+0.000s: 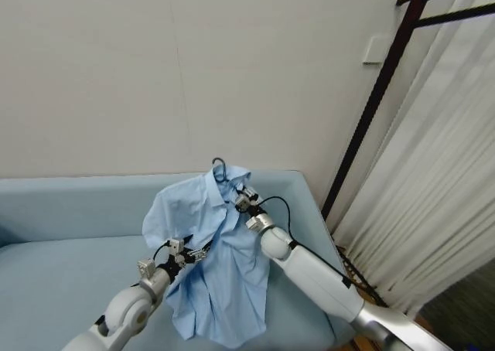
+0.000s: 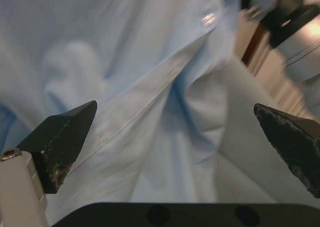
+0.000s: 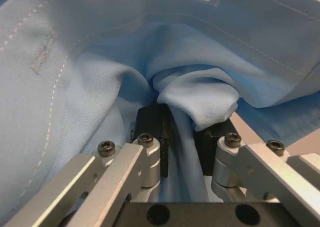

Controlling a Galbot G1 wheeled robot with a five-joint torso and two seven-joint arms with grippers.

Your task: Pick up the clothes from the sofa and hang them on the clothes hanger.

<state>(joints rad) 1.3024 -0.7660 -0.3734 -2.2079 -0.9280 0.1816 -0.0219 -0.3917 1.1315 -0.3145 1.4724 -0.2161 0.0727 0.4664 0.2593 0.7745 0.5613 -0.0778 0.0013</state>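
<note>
You have the right gripper (image 1: 240, 197) clenched on the shirt (image 1: 224, 289) by its collar so it hangs over the sofa (image 1: 62, 212), while the left gripper (image 1: 199, 252) sits released near its front.

Plain light-blue shirt (image 1: 224, 281), paler stitching; pale blue-grey sofa (image 1: 62, 204); off-white wall (image 1: 155, 73); white curtain (image 1: 441, 181); dark brown rack (image 1: 378, 88); black tips on left gripper (image 2: 175, 108)
</note>
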